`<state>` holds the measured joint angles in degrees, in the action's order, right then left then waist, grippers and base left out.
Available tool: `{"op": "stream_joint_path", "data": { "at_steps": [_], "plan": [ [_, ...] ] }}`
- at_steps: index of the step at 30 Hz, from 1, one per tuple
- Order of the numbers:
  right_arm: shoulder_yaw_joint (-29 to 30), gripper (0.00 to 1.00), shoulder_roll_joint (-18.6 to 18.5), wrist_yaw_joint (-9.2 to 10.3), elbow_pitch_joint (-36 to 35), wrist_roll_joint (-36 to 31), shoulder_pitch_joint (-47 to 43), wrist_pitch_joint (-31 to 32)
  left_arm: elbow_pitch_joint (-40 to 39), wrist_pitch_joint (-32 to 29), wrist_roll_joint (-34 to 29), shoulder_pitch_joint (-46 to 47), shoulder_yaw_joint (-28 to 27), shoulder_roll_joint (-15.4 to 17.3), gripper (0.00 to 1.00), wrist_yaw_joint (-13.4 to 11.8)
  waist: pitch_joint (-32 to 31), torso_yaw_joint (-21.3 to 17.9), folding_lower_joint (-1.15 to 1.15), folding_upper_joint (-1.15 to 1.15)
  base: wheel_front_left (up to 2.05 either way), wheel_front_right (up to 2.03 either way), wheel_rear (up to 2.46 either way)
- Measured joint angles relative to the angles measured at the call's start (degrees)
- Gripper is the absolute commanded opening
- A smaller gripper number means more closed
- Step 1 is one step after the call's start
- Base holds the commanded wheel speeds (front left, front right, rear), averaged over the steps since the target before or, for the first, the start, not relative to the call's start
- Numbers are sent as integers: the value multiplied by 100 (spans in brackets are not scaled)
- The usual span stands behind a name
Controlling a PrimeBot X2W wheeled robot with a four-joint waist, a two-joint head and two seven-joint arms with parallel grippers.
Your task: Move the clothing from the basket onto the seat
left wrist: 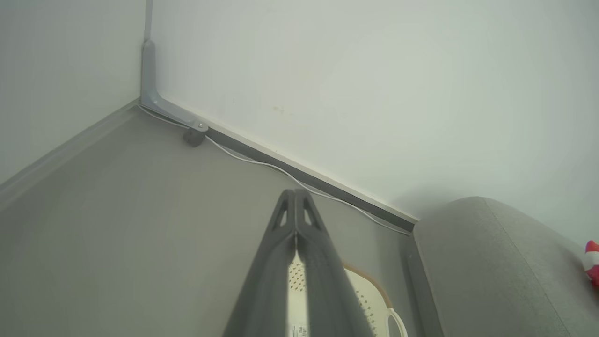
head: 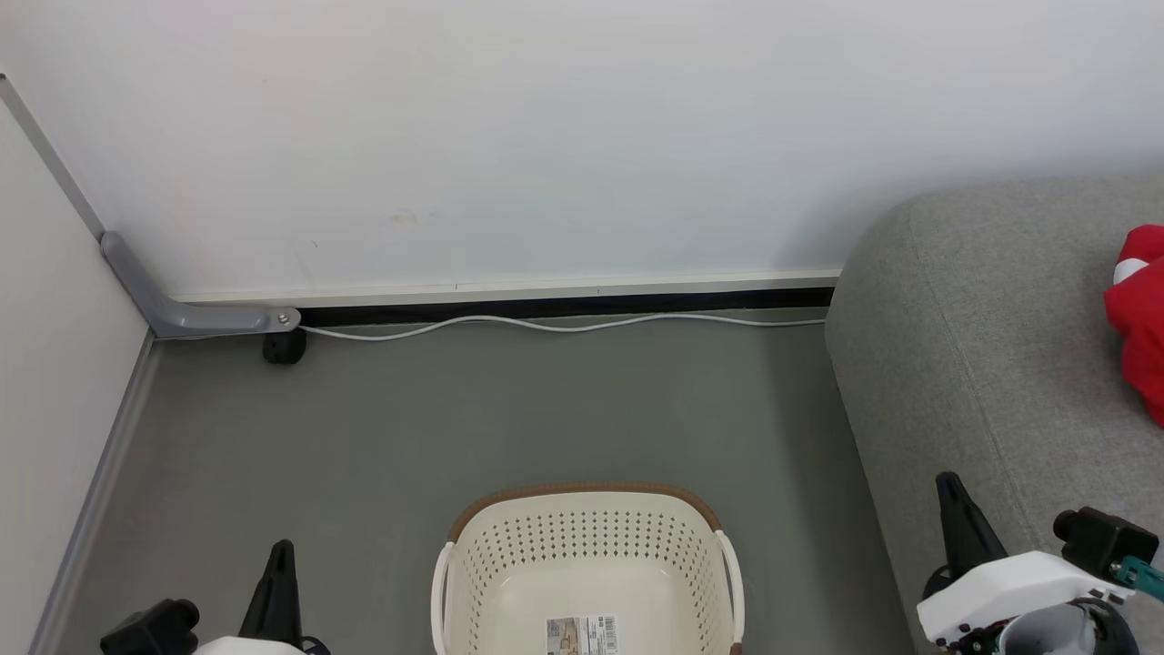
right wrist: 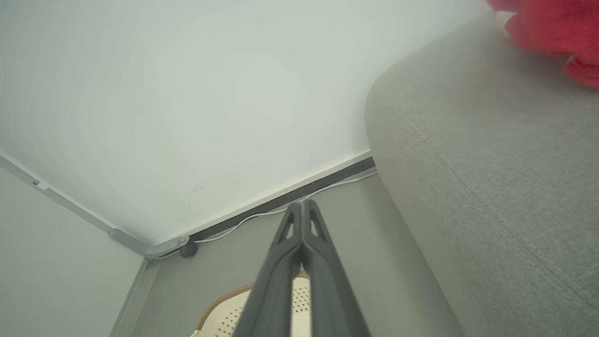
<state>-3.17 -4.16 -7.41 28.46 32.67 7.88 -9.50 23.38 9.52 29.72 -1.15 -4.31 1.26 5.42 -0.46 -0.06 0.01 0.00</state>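
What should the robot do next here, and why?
Probably just tilt the head down to check the basket: the base that shows holds only a label, red clothing lies on the seat, and the left tool and right tool are shut, empty.

clothing point(head: 1144, 318): red, bunched on seat point(head: 982, 364) | basket point(head: 587, 537): cream, upright, beside seat

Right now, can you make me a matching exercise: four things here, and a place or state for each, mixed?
Things: 1 red clothing; 2 laundry basket; 3 white cable; 4 left gripper.
States: A shut; B on the grey seat; C along the foot of the wall; D on the floor, label in its base.
Pairs: 1-B; 2-D; 3-C; 4-A.
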Motion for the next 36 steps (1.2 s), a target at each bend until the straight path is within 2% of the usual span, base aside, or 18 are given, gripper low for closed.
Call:
{"op": "stream_joint_path", "data": {
  "at_steps": [36],
  "plan": [
    [428, 0, 67, 0, -487, 2251, -94, 602, -278, -604, 2390, 149, -7, 19, 0, 58, 25, 2, 0, 0, 0, 0, 0]
  ]
}}
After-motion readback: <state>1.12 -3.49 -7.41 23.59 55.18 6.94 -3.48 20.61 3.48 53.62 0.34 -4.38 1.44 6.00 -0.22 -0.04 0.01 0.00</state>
